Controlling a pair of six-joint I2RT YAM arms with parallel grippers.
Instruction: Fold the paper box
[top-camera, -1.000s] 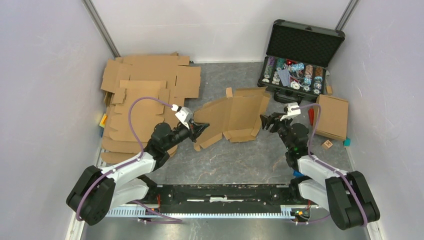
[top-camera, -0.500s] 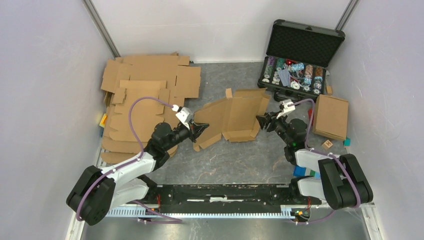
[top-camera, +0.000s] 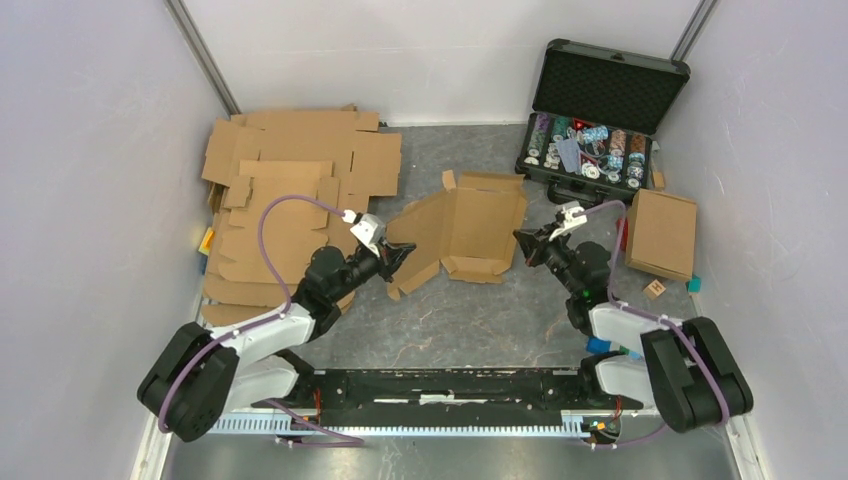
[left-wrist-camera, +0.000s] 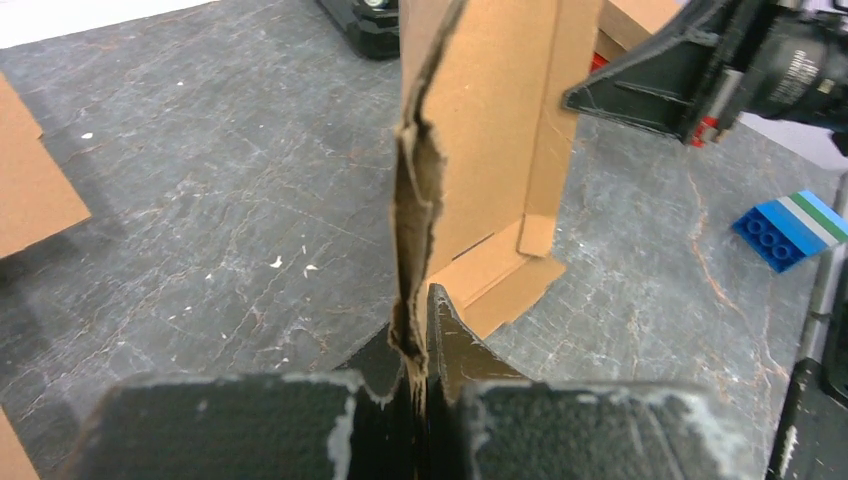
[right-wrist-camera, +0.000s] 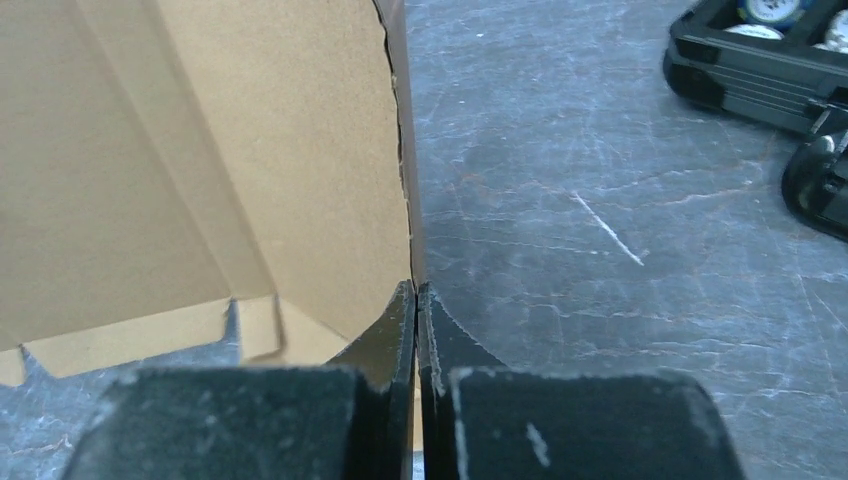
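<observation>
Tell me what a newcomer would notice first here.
The half-folded box at mid-table, pinched at its two ends by the left tool and right tool. Next, the open case of chips at far right, and the stack of flat cardboard at far left.

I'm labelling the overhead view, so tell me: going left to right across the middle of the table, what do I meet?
stack of flat cardboard → left tool → paper box → right tool → closed cardboard box
</observation>
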